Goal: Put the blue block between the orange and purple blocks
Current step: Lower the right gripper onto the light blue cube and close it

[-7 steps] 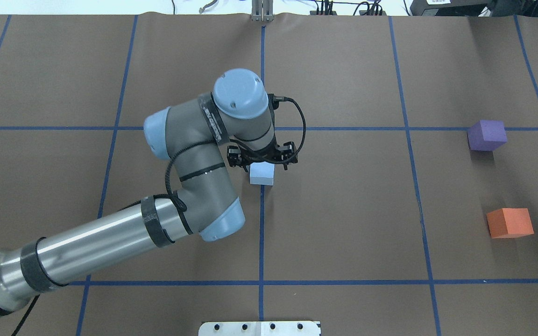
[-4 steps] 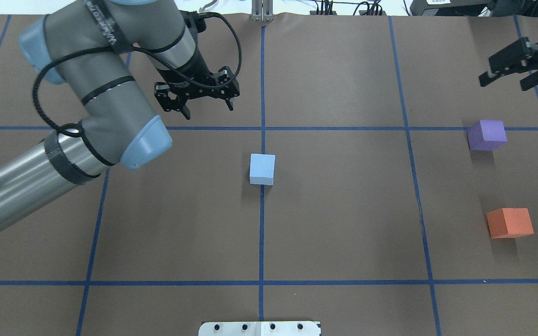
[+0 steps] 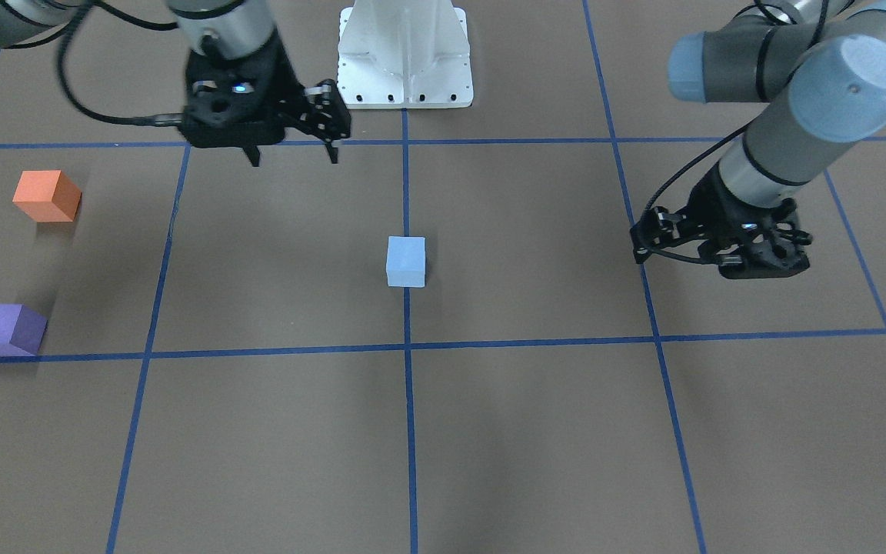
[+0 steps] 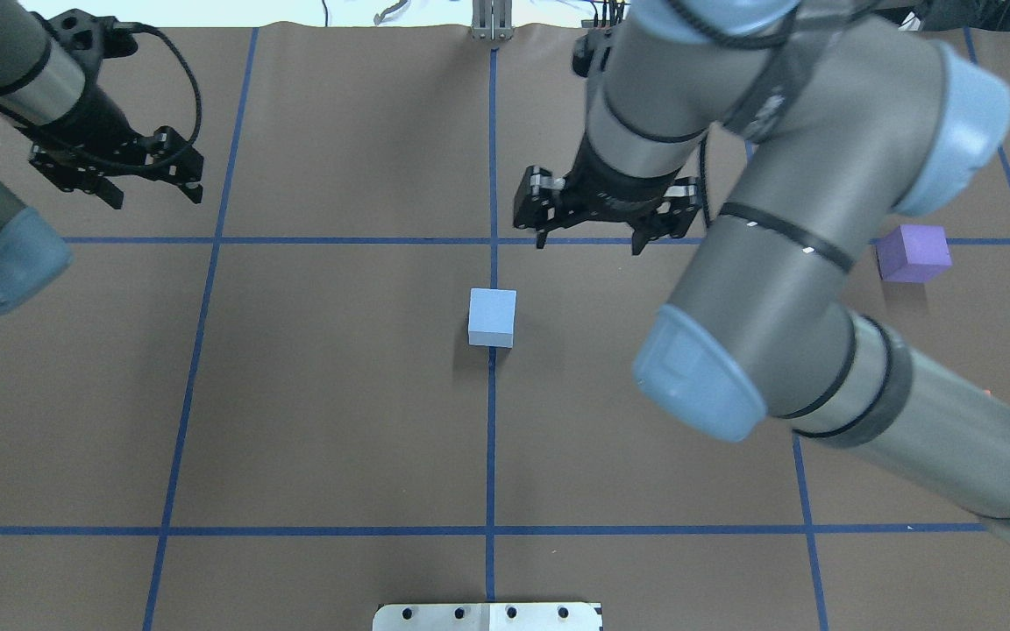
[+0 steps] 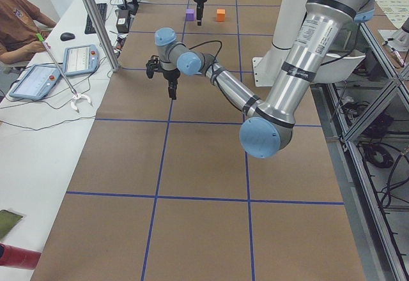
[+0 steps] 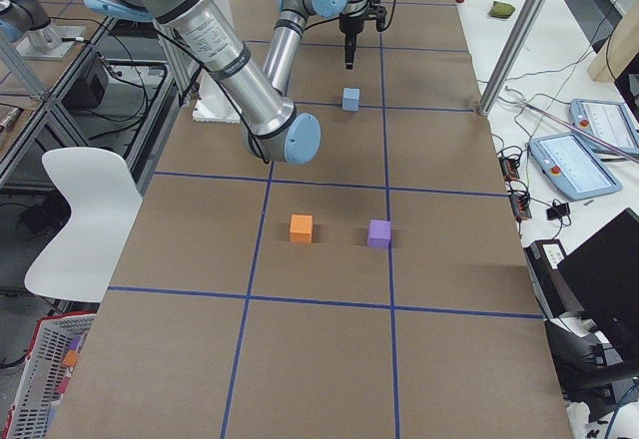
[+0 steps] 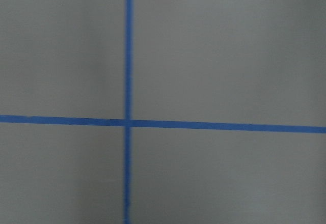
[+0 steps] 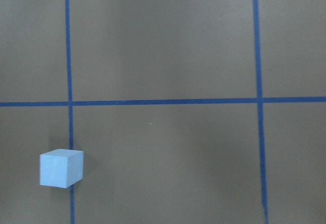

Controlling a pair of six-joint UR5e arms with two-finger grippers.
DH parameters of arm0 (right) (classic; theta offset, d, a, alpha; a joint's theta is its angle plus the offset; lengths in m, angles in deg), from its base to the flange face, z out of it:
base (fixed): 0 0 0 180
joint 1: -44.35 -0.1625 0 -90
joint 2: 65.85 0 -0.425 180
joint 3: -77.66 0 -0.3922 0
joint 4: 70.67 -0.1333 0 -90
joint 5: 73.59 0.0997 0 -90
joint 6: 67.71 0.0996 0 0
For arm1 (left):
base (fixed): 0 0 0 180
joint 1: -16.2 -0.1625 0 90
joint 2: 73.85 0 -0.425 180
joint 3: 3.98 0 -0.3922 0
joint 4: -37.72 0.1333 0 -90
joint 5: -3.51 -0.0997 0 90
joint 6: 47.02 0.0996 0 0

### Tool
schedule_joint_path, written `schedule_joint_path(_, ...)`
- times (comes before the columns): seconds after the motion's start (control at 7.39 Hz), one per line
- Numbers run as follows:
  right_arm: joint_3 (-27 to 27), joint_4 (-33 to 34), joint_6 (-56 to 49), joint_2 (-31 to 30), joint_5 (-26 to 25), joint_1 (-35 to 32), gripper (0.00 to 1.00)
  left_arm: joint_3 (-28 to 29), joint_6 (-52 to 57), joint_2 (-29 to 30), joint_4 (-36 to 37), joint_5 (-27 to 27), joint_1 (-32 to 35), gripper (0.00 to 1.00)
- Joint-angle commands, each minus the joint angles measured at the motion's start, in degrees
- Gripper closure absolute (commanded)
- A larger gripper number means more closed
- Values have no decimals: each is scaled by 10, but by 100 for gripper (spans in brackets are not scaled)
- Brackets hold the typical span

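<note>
The light blue block (image 4: 492, 317) sits on the centre grid line, free of both grippers; it also shows in the front view (image 3: 406, 261) and low left in the right wrist view (image 8: 61, 168). The purple block (image 4: 913, 253) is at the far right. The orange block (image 3: 46, 195) stands beside the purple block (image 3: 6, 329) with a gap between them; the right arm hides it in the overhead view. My right gripper (image 4: 590, 245) is open and empty, hovering just beyond and right of the blue block. My left gripper (image 4: 154, 197) is open and empty at the far left.
The white robot base plate (image 3: 404, 69) is at the near table edge. The brown table cover carries blue tape grid lines (image 4: 491, 438). The right arm's elbow (image 4: 698, 386) hangs over the right half. An operators' desk with tablets (image 6: 574, 165) runs along the far side.
My left gripper has left the blue block and swung away to the far left. My right arm has swept in from the far right to near the block. The block has not moved.
</note>
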Motion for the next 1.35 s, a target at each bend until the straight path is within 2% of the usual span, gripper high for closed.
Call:
schedule_joint_path(0.0, 99, -112, 14, 9, -53, 57, 0, -41, 81, -79, 1, 1, 46, 0)
schedule_joint_path(0.27, 174, -188, 13, 9, -53, 68, 0, -33, 136, -94, 1, 1, 77, 0)
schedule_joint_path(0.68, 242, -254, -3, 6, -64, 71, 0, -31, 147, -94, 1, -3, 85, 0)
schedule_joint_path(0.95, 263, -264, -4, 7, -67, 76, 0, -29, 147, -94, 0, -6, 85, 0)
schedule_joint_path(1.22, 293, -301, -4, 8, -67, 79, 0, -29, 147, -94, 1, -7, 85, 0)
